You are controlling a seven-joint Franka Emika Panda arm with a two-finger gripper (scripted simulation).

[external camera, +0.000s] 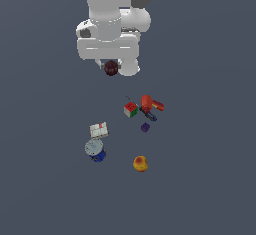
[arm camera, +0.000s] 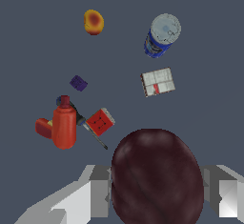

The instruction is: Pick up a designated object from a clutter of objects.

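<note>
One maroon lump [external camera: 111, 68] clamped in the hand [external camera: 111, 69], raised well clear of the worktop [external camera: 210, 179] to avoid snagging the clutter. Seven items left below: puzzle cube [external camera: 131, 109], red-orange tool [external camera: 151, 106], black-handled screwdriver, purple block [external camera: 145, 127], flat box [external camera: 99, 129], blue can [external camera: 94, 149], yellow-orange ball [external camera: 140, 163].

Dark maroon lump [external camera: 111, 68] sits apparently clamped in the raised gripper [external camera: 112, 69].

dark maroon lump [external camera: 111, 68], purple block [external camera: 145, 127], red-orange tool [external camera: 149, 106], blue can [external camera: 95, 150].
</note>
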